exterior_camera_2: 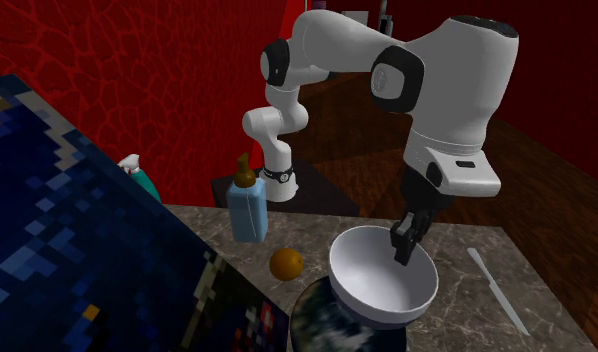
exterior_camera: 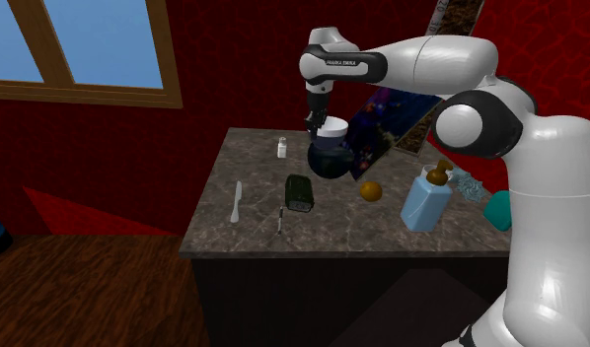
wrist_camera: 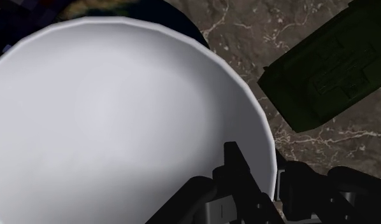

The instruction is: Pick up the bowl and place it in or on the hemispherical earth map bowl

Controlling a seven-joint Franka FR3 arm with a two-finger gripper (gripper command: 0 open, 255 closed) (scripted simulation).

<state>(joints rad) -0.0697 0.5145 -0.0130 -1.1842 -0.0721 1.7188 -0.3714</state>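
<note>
the end effector (exterior_camera_2: 405, 250) grips the white bowl (exterior_camera_2: 372, 280) by its rim, one finger inside, one outside. the bowl sits on top of the earth bowl (exterior_camera_2: 327, 322) on the table (exterior_camera_2: 462, 315).

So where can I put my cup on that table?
Bare tabletop runs along the shoulder view's near edge, from the thin stick to the blue bottle. More lies between the knife and small white bottle. It's crowded around the globe bowl, white bowl and dark box.
</note>
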